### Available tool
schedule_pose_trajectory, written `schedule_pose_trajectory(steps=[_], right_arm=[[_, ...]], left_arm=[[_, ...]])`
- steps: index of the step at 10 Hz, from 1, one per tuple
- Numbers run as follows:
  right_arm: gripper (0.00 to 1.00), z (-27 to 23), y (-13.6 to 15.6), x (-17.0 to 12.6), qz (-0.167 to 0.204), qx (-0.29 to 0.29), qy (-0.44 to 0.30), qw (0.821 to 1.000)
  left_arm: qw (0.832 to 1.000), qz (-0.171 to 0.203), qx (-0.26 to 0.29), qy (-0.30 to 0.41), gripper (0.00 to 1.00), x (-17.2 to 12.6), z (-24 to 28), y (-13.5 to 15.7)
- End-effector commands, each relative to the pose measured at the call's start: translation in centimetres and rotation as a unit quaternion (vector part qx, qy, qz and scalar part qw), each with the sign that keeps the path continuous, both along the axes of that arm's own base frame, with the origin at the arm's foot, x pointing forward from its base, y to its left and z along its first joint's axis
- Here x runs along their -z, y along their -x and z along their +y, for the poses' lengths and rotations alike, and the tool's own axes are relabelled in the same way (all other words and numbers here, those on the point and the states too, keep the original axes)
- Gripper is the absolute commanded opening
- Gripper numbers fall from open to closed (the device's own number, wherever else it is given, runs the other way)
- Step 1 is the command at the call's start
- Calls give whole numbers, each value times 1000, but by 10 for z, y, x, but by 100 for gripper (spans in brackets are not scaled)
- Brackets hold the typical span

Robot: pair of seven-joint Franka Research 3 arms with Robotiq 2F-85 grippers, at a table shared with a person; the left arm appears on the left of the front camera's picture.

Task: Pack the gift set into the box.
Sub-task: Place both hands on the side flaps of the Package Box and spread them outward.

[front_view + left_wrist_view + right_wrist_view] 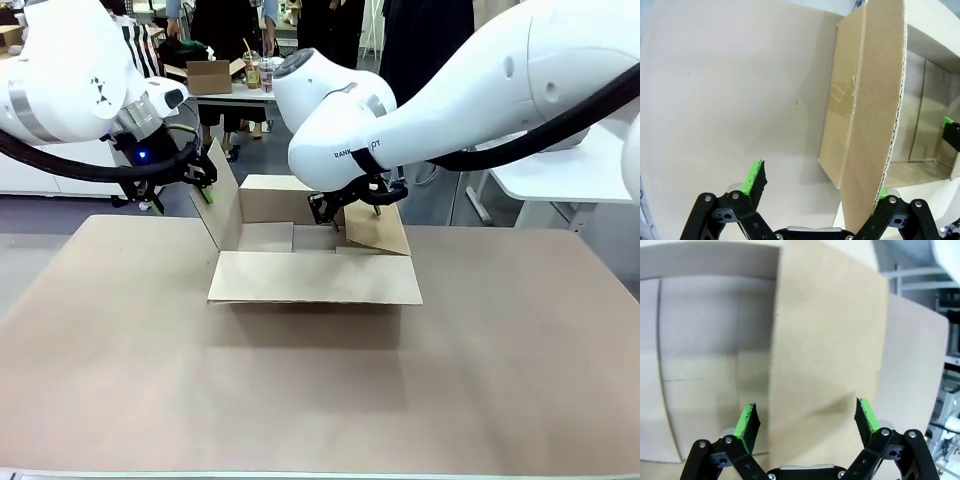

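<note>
Writing: on the right arm (450, 95) we read lettering (349, 152) that ran "RANK", then a black band cut it and only "OT" followed.
Box: the box (315, 280) sat mid-tabletop (120, 360) with its flaps open, the near flap lying flat towards us.
Left gripper: the left gripper (182, 198) was spread wide, and the upright left flap (875, 100) stood between its fingers, unpinched.
Right gripper: the right gripper (352, 208) was spread too, straddling the right flap (825, 340); we couldn't tell whether a pad touched it.
Hidden: that left flap's corrugated edge covered most of the far pad (883, 192) in the left wrist view.
Wrist views alone: there was a clear tape patch (842, 95) on the box's outer wall, and the other gripper's green tip (950, 127) showed across the box, cut off at the edge.
</note>
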State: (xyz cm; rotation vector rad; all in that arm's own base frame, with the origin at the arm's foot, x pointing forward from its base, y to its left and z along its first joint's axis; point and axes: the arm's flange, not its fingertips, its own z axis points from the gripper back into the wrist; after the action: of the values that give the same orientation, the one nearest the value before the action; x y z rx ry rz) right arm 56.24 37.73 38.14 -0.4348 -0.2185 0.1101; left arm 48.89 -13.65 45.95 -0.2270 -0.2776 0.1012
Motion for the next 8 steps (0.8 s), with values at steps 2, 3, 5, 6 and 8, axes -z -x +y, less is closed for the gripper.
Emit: schedule_pose_trajectory(steps=[2,3,5,6,8], right_arm=[[100,-21,9,-35,-37,47,26,998],[100,-29,10,-44,-41,55,26,997],[100,-73,21,-73,-42,101,8,994],[100,-81,24,-79,-44,109,4,993],[100,-101,37,-95,-50,129,-23,990]], left_arm=[[1000,-4,-6,-7,100,-1,-1,0],[1000,-4,-6,-7,100,-1,-1,0],[1000,-4,-6,-7,100,-1,-1,0],[1000,-4,-6,-7,100,-1,-1,0],[1000,-4,-6,-7,100,-1,-1,0]])
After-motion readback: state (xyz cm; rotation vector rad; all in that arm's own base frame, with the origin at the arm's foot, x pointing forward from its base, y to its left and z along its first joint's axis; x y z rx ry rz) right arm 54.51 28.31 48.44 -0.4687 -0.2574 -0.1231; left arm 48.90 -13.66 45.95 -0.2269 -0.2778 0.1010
